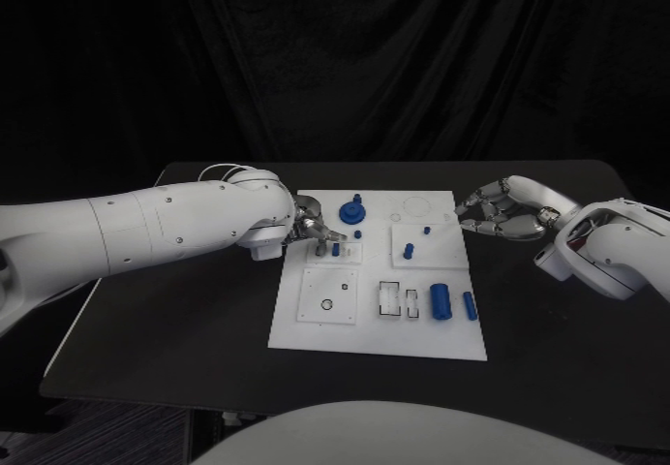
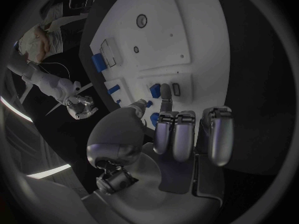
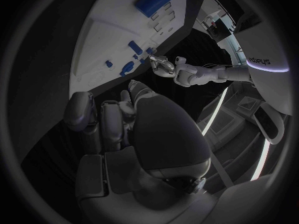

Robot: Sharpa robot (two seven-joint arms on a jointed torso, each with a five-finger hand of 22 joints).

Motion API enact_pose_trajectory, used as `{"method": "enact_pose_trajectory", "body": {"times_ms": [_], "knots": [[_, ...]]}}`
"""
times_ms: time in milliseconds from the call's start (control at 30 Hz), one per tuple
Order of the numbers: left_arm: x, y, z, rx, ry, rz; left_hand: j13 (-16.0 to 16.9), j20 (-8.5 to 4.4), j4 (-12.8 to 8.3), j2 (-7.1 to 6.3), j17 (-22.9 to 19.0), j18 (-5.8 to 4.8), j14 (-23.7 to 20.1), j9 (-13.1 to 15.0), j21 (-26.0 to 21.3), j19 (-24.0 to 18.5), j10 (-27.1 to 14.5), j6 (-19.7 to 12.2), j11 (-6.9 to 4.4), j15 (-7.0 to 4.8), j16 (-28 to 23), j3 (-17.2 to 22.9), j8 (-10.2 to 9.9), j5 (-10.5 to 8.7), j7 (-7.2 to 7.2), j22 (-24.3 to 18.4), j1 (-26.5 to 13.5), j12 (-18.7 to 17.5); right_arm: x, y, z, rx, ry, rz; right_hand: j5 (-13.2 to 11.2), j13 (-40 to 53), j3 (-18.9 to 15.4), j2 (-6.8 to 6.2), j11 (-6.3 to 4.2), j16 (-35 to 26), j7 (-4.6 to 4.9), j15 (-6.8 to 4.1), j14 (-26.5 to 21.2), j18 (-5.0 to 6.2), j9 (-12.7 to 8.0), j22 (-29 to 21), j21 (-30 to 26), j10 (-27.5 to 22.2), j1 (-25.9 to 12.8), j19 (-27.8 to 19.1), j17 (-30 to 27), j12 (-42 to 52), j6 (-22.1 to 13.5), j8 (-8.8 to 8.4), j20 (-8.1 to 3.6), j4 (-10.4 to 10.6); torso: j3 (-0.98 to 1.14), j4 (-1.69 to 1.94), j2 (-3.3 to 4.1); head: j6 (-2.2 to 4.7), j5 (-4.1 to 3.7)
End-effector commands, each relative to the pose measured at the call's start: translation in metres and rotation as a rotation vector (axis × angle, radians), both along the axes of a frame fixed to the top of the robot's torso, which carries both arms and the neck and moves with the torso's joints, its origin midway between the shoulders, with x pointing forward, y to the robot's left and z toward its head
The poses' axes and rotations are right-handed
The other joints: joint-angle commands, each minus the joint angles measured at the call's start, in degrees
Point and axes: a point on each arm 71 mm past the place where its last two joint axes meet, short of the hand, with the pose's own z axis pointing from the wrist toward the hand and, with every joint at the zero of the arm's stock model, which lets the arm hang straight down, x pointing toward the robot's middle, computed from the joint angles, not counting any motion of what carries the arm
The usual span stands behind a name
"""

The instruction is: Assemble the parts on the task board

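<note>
Reaching in from the table's left side, the left arm holds its left hand (image 1: 316,231) low over the upper left part of the task board (image 1: 321,334); its fingertips (image 2: 165,92) point down at a small blue peg (image 1: 337,249) standing in a raised square block there; one finger is stretched toward the peg while the others are curled in beside it; whether the fingertips actually pinch the peg cannot be told, since the hand covers the contact in the head view and the wrist view appears to show only near contact.

The right hand (image 1: 504,213) hovers over the black table (image 1: 167,320) just beside the board's upper right corner, palm turned toward the board; its fingers are curled inward with nothing between them.

On the board: a larger blue knobbed part (image 1: 352,209) stands at the upper middle, next to the left hand; two short blue pegs (image 1: 410,250) stand on the right-hand raised plate; a thick blue cylinder (image 1: 440,301) and a thinner blue rod (image 1: 470,306) lie side by side, apart, at the lower right.
</note>
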Motion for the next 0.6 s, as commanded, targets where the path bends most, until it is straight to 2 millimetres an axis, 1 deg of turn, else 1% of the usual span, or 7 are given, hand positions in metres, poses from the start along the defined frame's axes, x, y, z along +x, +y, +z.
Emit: {"method": "enact_pose_trajectory", "body": {"times_ms": [33, 133, 233, 367, 467, 500, 600], "knots": [[0.009, -0.002, 0.026, -0.051, -0.133, -0.003, 15.09, -0.2, 0.26, 0.16, 15.09, -0.29, 5.95, 3.16, 0.5, 0.7, 5.95, -0.36, -0.57, -0.61, 0.15, -1.09, 1.94, 0.48, -0.64, 6.33, 1.4, 0.2, 0.0, -0.002, -0.002, -0.008, 0.015, -0.015, -0.14, -0.07, 0.03, -0.01, -0.14, -0.18, 0.41, -0.02, -0.32, 1.0, -0.09, 2.63, -0.18, -0.41, 0.25, -0.55, -0.05, -0.24, -0.05, -0.21, 0.0, 0.19, -0.03, -0.01, 0.01, 0.01, 0.15], [0.016, 0.0, 0.047, -0.063, -0.184, -0.008, 15.09, -0.48, 1.18, 0.3, 15.09, -0.4, 5.95, 7.73, 0.68, 1.02, 5.95, -1.32, -0.89, -0.88, 0.15, -2.82, 4.54, 0.8, -0.95, 6.84, 2.39, 0.2, 0.0, -0.002, -0.002, -0.009, 0.015, -0.018, -0.1, -0.14, 0.02, -0.01, -0.13, -0.18, 0.41, -0.02, -0.32, 1.0, -0.1, 2.61, -0.23, -0.44, 0.21, -0.57, -0.05, -0.28, -0.04, -0.21, 0.0, 0.24, 0.0, 0.0, -0.06, 0.01, 0.09], [0.022, 0.002, 0.066, -0.059, -0.218, -0.009, 15.09, -0.61, 1.08, 0.53, 15.09, -0.55, 5.95, 9.75, 0.97, 1.43, 5.95, -1.85, -1.01, -0.96, 0.15, -3.42, 5.49, 1.28, -1.1, 7.45, 3.53, 0.2, 0.0, -0.002, -0.002, -0.009, 0.015, -0.018, -0.08, -0.12, 0.02, -0.01, -0.13, -0.21, 0.41, -0.01, -0.34, 1.0, -0.11, 2.61, -0.24, -0.41, 0.19, -0.57, -0.08, -0.28, -0.03, -0.2, 0.01, 0.26, 0.1, -0.06, -0.13, 0.01, 0.17], [0.029, 0.007, 0.079, -0.024, -0.216, -0.004, 15.09, -0.63, 0.83, 0.61, 15.09, -0.6, 5.95, 10.59, 1.05, 1.55, 5.95, -2.02, -1.08, -1.03, 0.15, -3.61, 5.86, 1.61, -1.17, 7.65, 4.28, 0.2, 0.0, -0.001, -0.002, -0.009, 0.017, -0.017, -0.05, -0.14, 0.01, 0.01, -0.13, -0.21, 0.42, -0.01, -0.34, 1.0, -0.12, 2.61, -0.25, -0.4, 0.15, -0.57, -0.09, -0.29, -0.01, -0.2, 0.01, 0.31, 0.25, -0.12, -0.13, 0.01, 0.2], [0.034, 0.01, 0.083, 0.004, -0.2, 0.0, 15.09, -0.64, 0.7, 0.68, 15.09, -0.56, 5.95, 10.89, 0.98, 1.46, 5.95, -2.09, -1.09, -1.05, 0.15, -3.63, 5.97, 1.67, -1.2, 7.54, 4.64, 0.2, 0.0, 0.0, -0.002, -0.01, 0.019, -0.016, -0.03, -0.15, 0.01, 0.01, -0.12, -0.21, 0.42, -0.01, -0.34, 1.0, -0.12, 2.61, -0.25, -0.4, 0.14, -0.57, -0.09, -0.3, -0.01, -0.2, 0.01, 0.32, 0.23, 0.03, -0.03, 0.01, 0.2], [0.035, 0.011, 0.083, 0.012, -0.195, 0.002, 15.09, -0.65, 0.65, 0.73, 15.09, -0.54, 5.95, 11.01, 0.93, 1.4, 5.95, -2.14, -1.1, -1.05, 0.15, -3.63, 6.0, 1.69, -1.2, 7.47, 4.78, 0.2, 0.0, 0.0, -0.002, -0.01, 0.019, -0.015, -0.03, -0.15, 0.01, 0.01, -0.12, -0.21, 0.42, -0.01, -0.34, 1.0, -0.12, 2.61, -0.25, -0.4, 0.14, -0.57, -0.09, -0.3, -0.01, -0.2, 0.01, 0.32, 0.28, 0.02, -0.01, 0.01, 0.24], [0.04, 0.015, 0.082, 0.043, -0.173, 0.013, 15.09, -0.66, 0.25, 0.96, 15.09, -0.44, 5.95, 11.56, 0.69, 1.09, 5.95, -2.6, -1.08, -1.05, 0.15, -3.61, 5.94, 1.83, -1.18, 7.12, 5.71, 0.2, 0.0, 0.0, -0.002, -0.01, 0.021, -0.013, -0.03, -0.15, 0.01, 0.01, -0.12, -0.21, 0.42, -0.01, -0.34, 1.0, -0.12, 2.61, -0.25, -0.4, 0.14, -0.57, -0.09, -0.3, -0.01, -0.2, 0.01, 0.32, 0.19, 0.0, 0.08, 0.01, 0.51]]}}
